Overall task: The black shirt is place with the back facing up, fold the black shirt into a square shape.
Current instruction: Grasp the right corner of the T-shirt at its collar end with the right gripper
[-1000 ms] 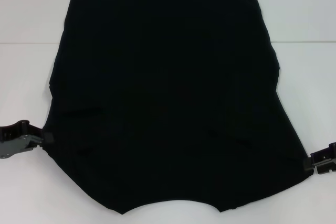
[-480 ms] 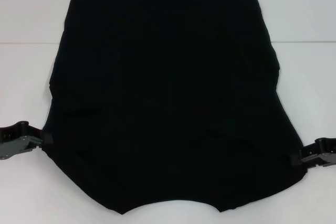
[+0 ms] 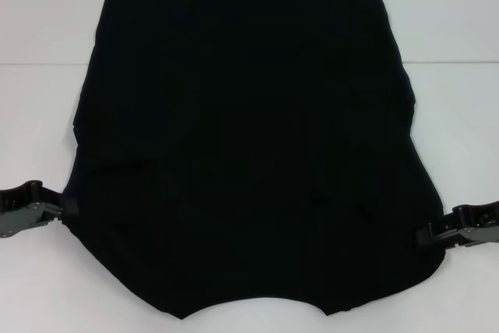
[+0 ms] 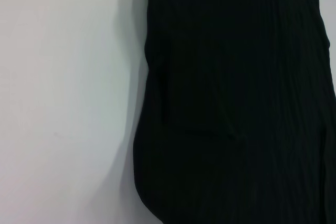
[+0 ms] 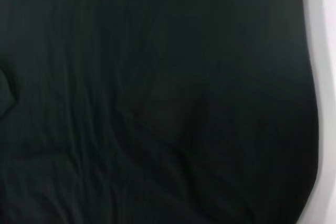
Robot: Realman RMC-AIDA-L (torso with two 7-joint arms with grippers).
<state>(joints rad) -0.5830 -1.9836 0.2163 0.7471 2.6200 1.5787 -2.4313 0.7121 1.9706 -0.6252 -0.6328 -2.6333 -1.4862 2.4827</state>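
Observation:
The black shirt [image 3: 249, 138] lies flat on the white table [image 3: 39, 122], with its curved neckline at the near edge and its straight hem at the far end. My left gripper [image 3: 66, 208] sits low at the shirt's near left edge, touching the fabric. My right gripper [image 3: 427, 237] sits low at the shirt's near right edge, with its tip over the fabric. The left wrist view shows the shirt [image 4: 236, 103] beside bare table. The right wrist view is almost filled by the wrinkled shirt [image 5: 157, 103].
White table surface [image 3: 460, 138] shows on both sides of the shirt. A seam in the table runs across the back, and the shirt's hem reaches past that line.
My right gripper has moved inward to the left, from just off the shirt's right edge onto it. The left gripper has stayed still, but the shirt's near right edge has shifted inward.

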